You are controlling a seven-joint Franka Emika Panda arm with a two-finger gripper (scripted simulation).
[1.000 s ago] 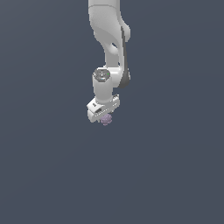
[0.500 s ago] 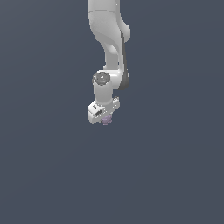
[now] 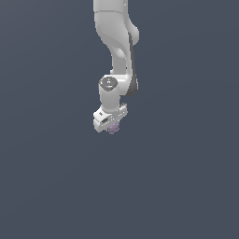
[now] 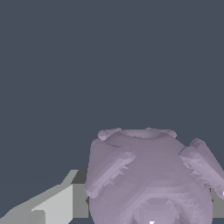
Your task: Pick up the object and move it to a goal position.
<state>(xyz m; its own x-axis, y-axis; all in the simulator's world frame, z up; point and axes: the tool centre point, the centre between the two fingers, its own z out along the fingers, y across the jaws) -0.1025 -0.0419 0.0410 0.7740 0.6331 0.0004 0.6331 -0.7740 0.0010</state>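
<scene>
The object (image 3: 113, 128) is a tiny pale lilac knobbly lump that peeks out just under my white gripper (image 3: 111, 122) in the exterior view. In the wrist view the object (image 4: 148, 175) fills much of the picture close to the camera, with one pale finger (image 4: 52, 203) touching its side. The other finger is mostly hidden behind it. The gripper is shut on the object. The white arm (image 3: 116, 42) comes down from the top of the exterior view.
A plain dark grey-blue surface (image 3: 56, 177) lies all around the gripper. No other objects or edges show.
The gripper with the object has stayed in almost the same place in the exterior view. It stays shut on the object.
</scene>
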